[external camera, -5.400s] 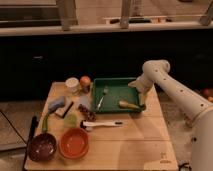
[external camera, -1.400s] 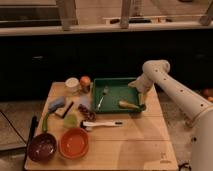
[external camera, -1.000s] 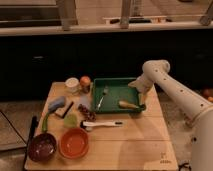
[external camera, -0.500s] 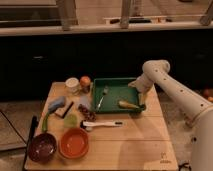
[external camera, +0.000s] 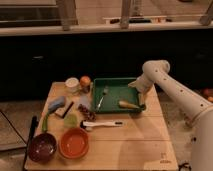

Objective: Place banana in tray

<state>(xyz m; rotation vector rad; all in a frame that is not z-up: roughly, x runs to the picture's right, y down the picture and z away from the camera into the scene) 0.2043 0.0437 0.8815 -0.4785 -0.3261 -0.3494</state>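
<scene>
**Banana Is In The Tray**

Sitting on the big wooden table [external camera: 135, 140] is the dark green tray [external camera: 116, 84], and the banana [external camera: 128, 104] lies inside it, near the right wall. The white robot arm [external camera: 175, 92] bends down to the tray's right edge, and its gripper [external camera: 141, 92] hangs just beside the banana. I cannot tell if its fingers are wide or narrow.

Nothing has moved in the last few seconds: the arm and banana look the same as before (so the job looks done, I think).

Counting, big to small: one tray, one orange bowl [external camera: 74, 143], one dark purple bowl [external camera: 41, 147], one white brush [external camera: 101, 124], one long green stick [external camera: 46, 121], one fork [external camera: 102, 96] in the tray, one banana, one white cup [external camera: 72, 84], one small orange fruit [external camera: 85, 81].
</scene>
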